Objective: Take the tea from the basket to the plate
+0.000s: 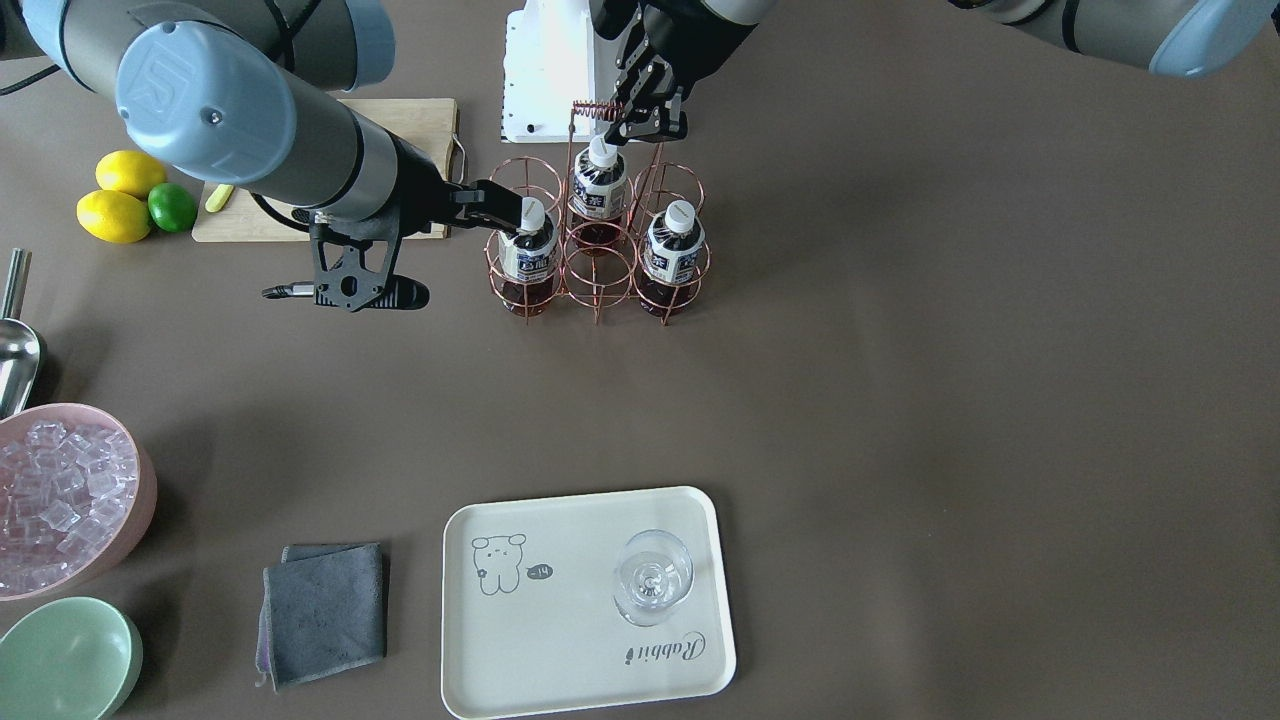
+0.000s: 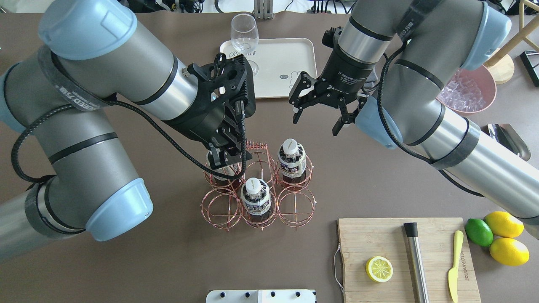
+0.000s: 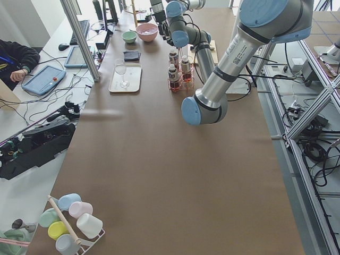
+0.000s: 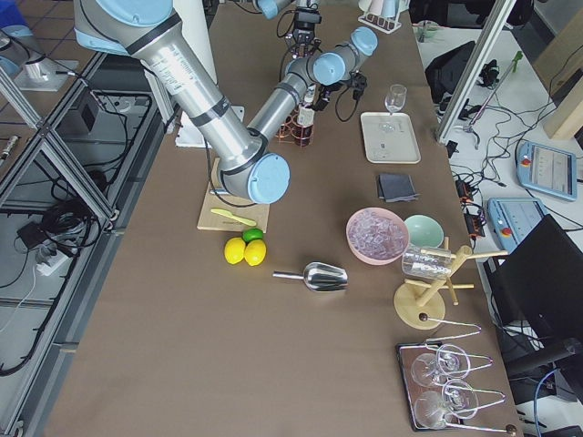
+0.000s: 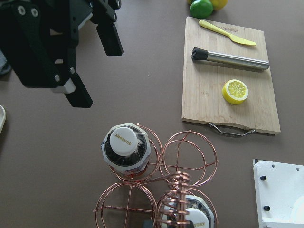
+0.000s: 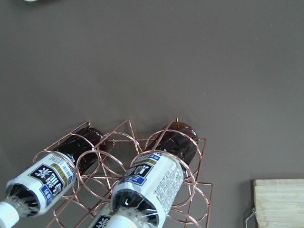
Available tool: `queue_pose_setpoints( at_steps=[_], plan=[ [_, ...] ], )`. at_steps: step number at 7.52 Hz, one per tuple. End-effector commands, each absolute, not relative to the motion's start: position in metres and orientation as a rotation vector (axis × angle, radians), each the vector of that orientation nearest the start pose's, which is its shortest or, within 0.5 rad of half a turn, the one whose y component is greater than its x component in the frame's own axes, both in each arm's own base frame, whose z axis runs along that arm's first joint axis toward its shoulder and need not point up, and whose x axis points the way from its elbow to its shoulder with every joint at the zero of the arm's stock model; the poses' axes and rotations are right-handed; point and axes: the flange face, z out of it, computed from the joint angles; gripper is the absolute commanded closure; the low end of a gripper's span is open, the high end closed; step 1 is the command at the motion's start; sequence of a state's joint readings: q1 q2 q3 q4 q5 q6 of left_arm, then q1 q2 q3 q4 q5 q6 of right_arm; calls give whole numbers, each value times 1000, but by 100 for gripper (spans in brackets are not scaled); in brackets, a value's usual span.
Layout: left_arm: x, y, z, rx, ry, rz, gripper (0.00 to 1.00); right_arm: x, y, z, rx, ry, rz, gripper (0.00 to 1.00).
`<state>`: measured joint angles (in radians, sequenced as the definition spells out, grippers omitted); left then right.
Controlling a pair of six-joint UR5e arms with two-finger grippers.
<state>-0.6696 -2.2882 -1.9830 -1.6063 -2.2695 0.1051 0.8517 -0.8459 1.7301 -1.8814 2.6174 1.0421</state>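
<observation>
The copper wire basket (image 1: 597, 110) stands mid-table with three tea bottles (image 1: 527, 255) (image 1: 598, 190) (image 1: 675, 258) in its cells. Two of the bottles show in the overhead view (image 2: 291, 162) (image 2: 255, 198); the third is hidden under my left gripper. My left gripper (image 2: 229, 159) (image 1: 652, 125) hovers over the basket, its fingers closed on the coiled handle. My right gripper (image 2: 316, 125) (image 1: 500, 208) is open and empty, above the table next to the basket's tray-side bottle. The cream tray (image 1: 560, 650) (image 2: 286, 54) lies beyond the basket and holds a stemmed glass (image 1: 652, 578).
A wooden cutting board (image 2: 429, 240) with a lemon half (image 2: 379, 269), a metal muddler (image 2: 414, 256) and a yellow knife (image 2: 454, 265) lies near the robot's right. Lemons and a lime (image 2: 501, 235), a pink ice bowl (image 1: 60, 490), a grey cloth (image 1: 325, 610) and a mint bowl (image 1: 65, 660) lie around.
</observation>
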Motion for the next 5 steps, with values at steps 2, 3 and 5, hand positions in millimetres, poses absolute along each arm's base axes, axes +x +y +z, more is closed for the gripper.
queue_pose_setpoints(
  at_steps=[2, 3, 5],
  plan=[
    [391, -400, 66, 849, 1083, 1259, 100, -421, -500, 153, -485, -1037, -62, 16],
    [391, -399, 66, 847, 1086, 1260, 100, -426, -499, 154, -490, -1033, -66, 21],
    [388, -397, 64, 858, 1088, 1263, 100, -433, -501, 153, -497, -1026, -67, 28]
  ],
)
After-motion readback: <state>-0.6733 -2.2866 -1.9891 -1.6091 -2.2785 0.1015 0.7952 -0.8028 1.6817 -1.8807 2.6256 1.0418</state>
